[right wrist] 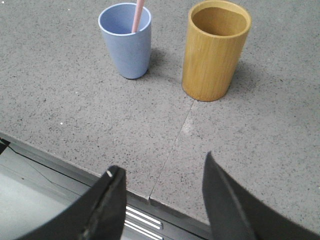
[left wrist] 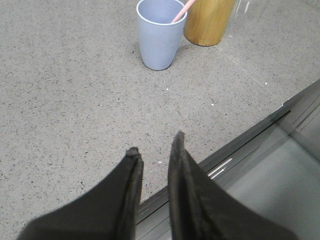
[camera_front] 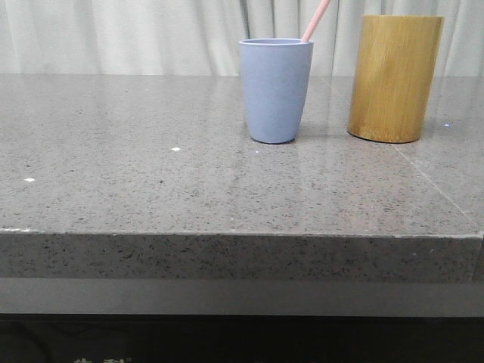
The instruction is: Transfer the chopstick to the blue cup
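Fingers first: left gripper (left wrist: 154,148) has its two dark fingers (left wrist: 131,172) close together, only a narrow gap between the tips, nothing in it. Right gripper (right wrist: 161,172) has its fingers (right wrist: 112,197) spread wide, nothing between them either. Both hang over the near edge of the table, well apart from the cups.

Chopstick (camera_front: 317,20) stands inside the blue cup (camera_front: 275,91), lower end down in the cup, upper part leaning out over the rim on the robot's right side and tilted toward the bamboo holder. Its top runs out of the front view. Left wrist view shows the pink stick (left wrist: 179,11) resting against the cup's (left wrist: 159,40) rim; right wrist view shows it (right wrist: 138,15) rising from the open mouth of the cup (right wrist: 126,47).

Cup is upright on the grey speckled table (camera_front: 136,174), toward the back. Just beside it on the right stands the bamboo holder (camera_front: 395,78), upright, taller than the cup, not touching it. In the right wrist view the holder (right wrist: 215,52) looks hollow and empty inside. A thin seam (right wrist: 172,145) runs across the tabletop by the holder's base. Pale curtain (camera_front: 121,34) behind the table.
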Controlling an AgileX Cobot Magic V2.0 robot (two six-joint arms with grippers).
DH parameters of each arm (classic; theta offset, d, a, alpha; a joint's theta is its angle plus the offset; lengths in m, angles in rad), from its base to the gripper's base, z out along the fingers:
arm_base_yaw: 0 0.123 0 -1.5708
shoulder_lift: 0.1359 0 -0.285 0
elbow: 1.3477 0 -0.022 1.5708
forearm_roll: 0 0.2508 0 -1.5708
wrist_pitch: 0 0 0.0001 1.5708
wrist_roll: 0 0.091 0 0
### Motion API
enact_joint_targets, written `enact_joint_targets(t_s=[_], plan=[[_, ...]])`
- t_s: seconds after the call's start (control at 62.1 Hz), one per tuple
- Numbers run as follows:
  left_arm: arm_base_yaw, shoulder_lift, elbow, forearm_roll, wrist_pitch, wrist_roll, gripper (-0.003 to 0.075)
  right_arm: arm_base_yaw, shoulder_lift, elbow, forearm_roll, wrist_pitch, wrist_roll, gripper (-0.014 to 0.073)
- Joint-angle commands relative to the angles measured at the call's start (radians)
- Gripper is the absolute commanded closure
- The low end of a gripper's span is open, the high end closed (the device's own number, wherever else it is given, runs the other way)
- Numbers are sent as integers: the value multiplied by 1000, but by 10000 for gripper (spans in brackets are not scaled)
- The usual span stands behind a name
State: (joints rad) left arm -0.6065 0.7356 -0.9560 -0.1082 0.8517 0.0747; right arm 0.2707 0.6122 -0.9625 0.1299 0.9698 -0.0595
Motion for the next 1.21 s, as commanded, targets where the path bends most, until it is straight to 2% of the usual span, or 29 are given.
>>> enact_joint_targets(t_s=[0.0,0.097,0.209,0.274,0.306,0.934,1.031,1.192], plan=[[-5,-3,-25,-15,-75,-10,585,-4,-22,-1,12,-101,1,225],[-5,-3,-25,-15,-75,-10,597,-4,-25,3,16,-97,1,337],[-5,-3,-25,-15,-75,-10,687,-4,-25,3,29,-99,1,543],[-5,-3,-25,-15,-75,-10,741,-4,-25,3,32,-100,1,636],[-5,-3,-25,-15,-75,-10,739,-4,-25,3,32,-101,1,666],[-8,-11,-10,-21,-94,-10,739,-4,-25,3,32,-90,1,662],[73,-77,72,-43,-201,-10,739,-4,-25,3,32,-90,1,662],[271,-292,346,-48,-538,-8,739,-4,-25,3,32,-90,1,662]])
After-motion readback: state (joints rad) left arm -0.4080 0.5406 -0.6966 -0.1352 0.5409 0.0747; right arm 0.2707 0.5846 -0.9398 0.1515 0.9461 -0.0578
